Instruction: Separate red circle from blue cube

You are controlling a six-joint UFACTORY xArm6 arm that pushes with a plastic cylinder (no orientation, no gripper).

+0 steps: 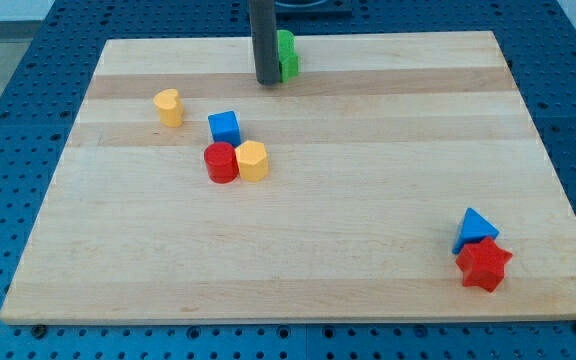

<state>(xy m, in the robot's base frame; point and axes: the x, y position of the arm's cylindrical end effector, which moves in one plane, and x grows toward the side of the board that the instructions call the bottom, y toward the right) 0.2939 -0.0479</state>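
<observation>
The red circle (220, 162) lies left of the board's middle, touching the blue cube (224, 127) just above it. A yellow block (252, 160) touches the red circle's right side. My tip (267, 82) is at the view's top, above and to the right of this cluster, well apart from it. The rod partly hides a green block (287, 55) just right of it.
A yellow heart-like block (169, 107) sits to the left of the blue cube. A blue triangle (476, 228) and a red star (484, 265) lie together at the bottom right. The wooden board (298, 250) rests on a blue pegboard table.
</observation>
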